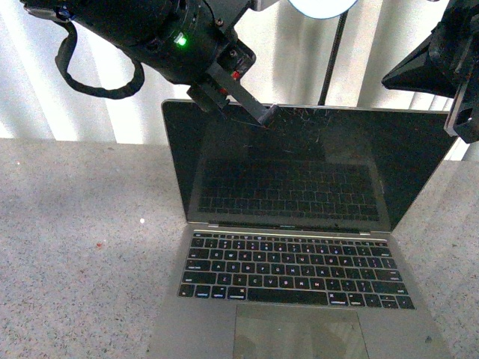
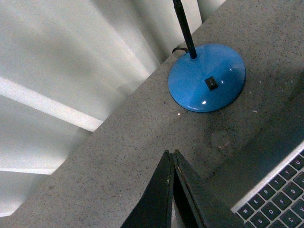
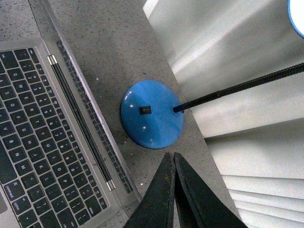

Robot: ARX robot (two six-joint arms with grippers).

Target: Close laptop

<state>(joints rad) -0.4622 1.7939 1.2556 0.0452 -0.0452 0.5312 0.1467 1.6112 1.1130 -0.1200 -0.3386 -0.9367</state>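
While the laptop (image 1: pixel 299 269) stands open on the speckled tabletop (image 1: pixel 75 247), my left gripper (image 1: pixel 265 114), pinched closed on nothing, has its tip at the screen's top edge; my right gripper (image 3: pixel 172 159), likewise clenched and empty, hangs by the screen's upper right corner

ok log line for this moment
laptop open, screen up | left gripper shut, at lid's top edge, contact unclear | right gripper shut, raised, off the lid | closing not yet done
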